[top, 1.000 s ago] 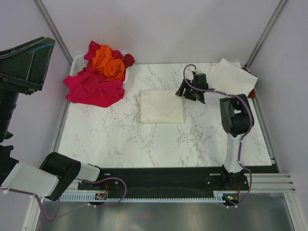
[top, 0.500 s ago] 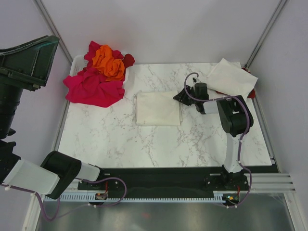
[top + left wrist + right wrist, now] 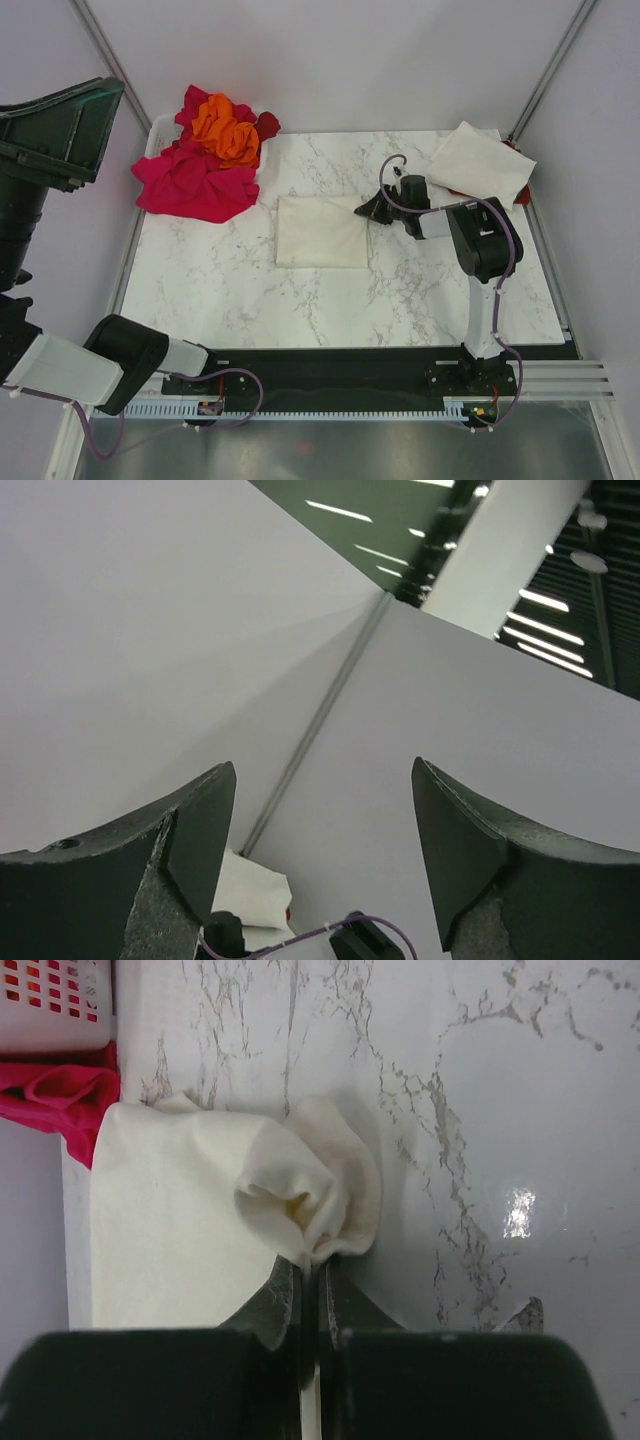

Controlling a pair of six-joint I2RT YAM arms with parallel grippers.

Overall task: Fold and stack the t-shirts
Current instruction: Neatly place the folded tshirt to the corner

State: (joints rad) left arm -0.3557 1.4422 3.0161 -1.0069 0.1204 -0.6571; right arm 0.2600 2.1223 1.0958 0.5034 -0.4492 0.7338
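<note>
White marble-pattern table between pale grey walls. Clamps the right gripper fully shut on the right edge of the folded cream t-shirt, with a small bunch of cloth puckered up at the fingertips. Grips low and at the very edge, probably to drag or lift the folded piece toward the cream stack at the far right corner without opening the fold. Leaves the rest of this tee lying flat near the middle of the table. Leaves the magenta t-shirt, orange t-shirt and dark red t-shirt heaped unfolded at the far left, partly over a white basket. Holds the left gripper raised toward the wall, jaws wide apart and empty, out of the way. Differs from a second ago: jaws then apart beside the tee, now closed on it; tee pushed a little to the left, right edge now wrinkled.
</note>
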